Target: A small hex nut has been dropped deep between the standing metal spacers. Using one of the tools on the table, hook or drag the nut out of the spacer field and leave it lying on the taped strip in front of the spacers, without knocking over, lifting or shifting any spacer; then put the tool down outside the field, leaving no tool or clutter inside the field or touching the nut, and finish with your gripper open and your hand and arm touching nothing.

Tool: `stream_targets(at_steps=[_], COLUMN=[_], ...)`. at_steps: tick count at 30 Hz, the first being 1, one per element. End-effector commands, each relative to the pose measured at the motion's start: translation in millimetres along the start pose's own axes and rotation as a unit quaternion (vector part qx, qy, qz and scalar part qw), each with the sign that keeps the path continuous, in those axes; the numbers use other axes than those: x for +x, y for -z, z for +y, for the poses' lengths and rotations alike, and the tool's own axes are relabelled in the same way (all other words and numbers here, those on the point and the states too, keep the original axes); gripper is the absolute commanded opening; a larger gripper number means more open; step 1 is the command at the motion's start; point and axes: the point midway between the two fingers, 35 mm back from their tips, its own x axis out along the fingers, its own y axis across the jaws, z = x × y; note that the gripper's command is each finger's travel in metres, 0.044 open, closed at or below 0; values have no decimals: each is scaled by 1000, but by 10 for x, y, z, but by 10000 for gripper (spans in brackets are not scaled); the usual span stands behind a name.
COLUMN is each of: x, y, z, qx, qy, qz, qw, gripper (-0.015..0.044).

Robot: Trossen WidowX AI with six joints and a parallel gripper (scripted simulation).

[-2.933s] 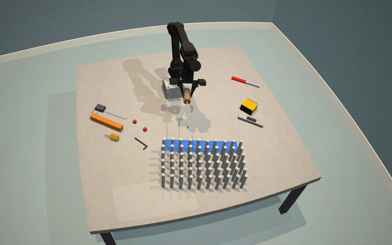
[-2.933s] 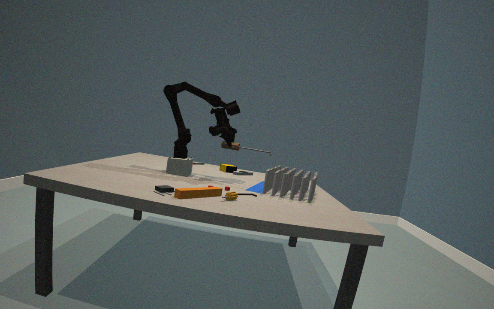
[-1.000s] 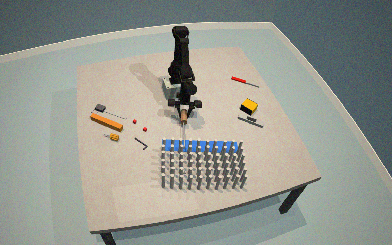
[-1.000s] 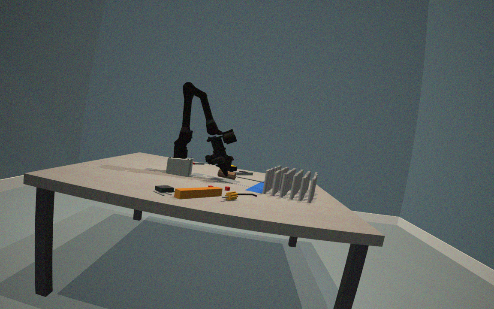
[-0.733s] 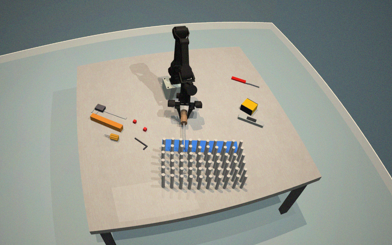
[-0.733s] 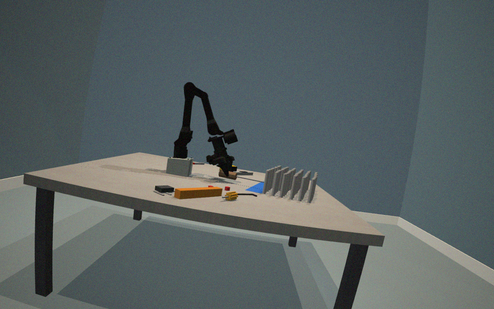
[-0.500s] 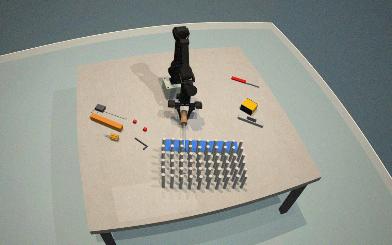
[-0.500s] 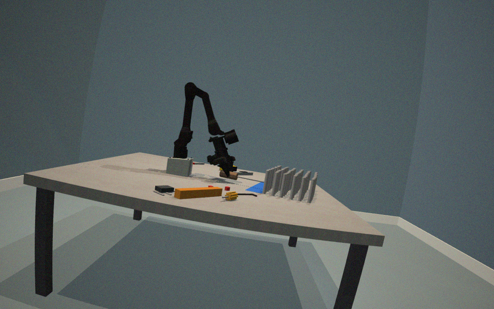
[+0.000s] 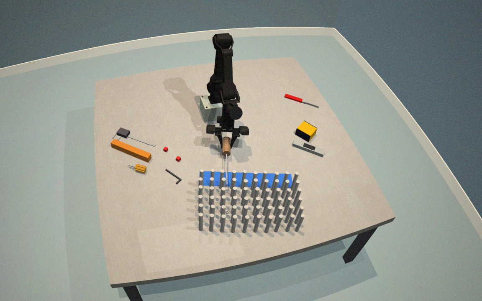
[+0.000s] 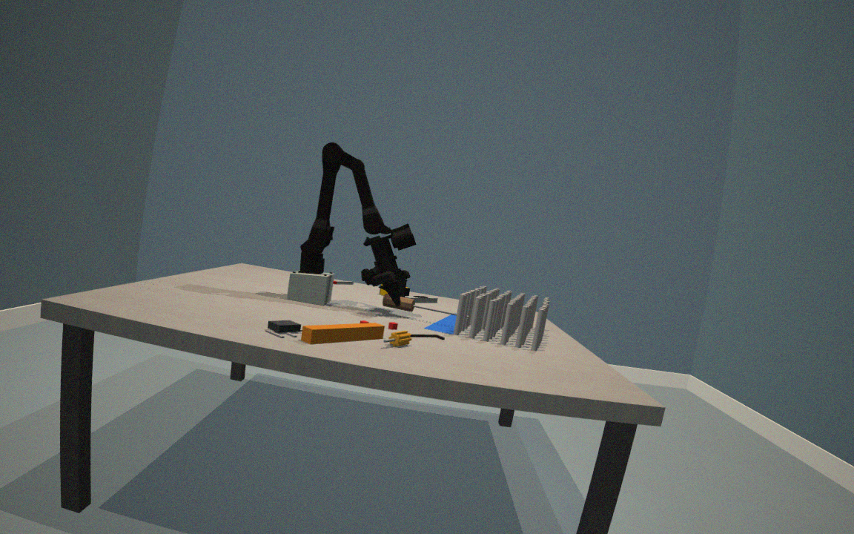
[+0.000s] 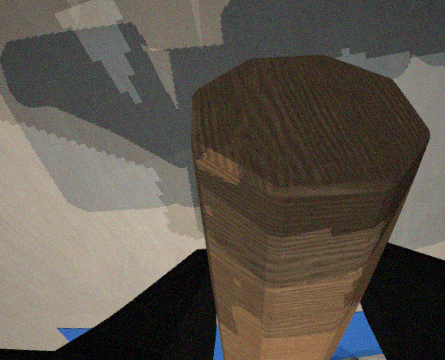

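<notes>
A pale table (image 9: 183, 254) (image 10: 171, 331) stands before blue-grey walls, and your arm (image 9: 223, 71) (image 10: 328, 192) rises from a light grey base block (image 9: 206, 108) (image 10: 307, 289). Your gripper (image 9: 226, 144) (image 10: 398, 300) (image 11: 282, 259) is clamped on the wooden handle (image 9: 226, 146) (image 10: 403, 304) (image 11: 302, 215) of a tool whose thin metal shaft (image 9: 226, 166) reaches over the blue strip (image 9: 237, 179) (image 10: 442, 324) (image 11: 364, 337) toward the spacers (image 9: 234, 224) (image 10: 513, 320). You can see these upright, in rows. The hex nut (image 9: 226, 211) lies deep among them, in line with the shaft but beyond its visible end; you cannot make out the tip clearly. On one side you have an orange bar (image 9: 130, 150) (image 10: 342, 333), a black hex key (image 9: 173, 174) (image 10: 427, 335) and two red cubes; on the other, a yellow block (image 9: 306, 131) and a red-handled tool (image 9: 293, 98).
</notes>
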Motion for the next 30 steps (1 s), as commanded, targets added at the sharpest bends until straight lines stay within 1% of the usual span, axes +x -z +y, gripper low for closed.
stream_targets(at_steps=[1, 30], x=[26, 116], y=[53, 225], z=[-14, -16], qx=[-1, -2], qy=[2, 2], qz=[1, 2], qw=[1000, 1000], gripper=[0, 0])
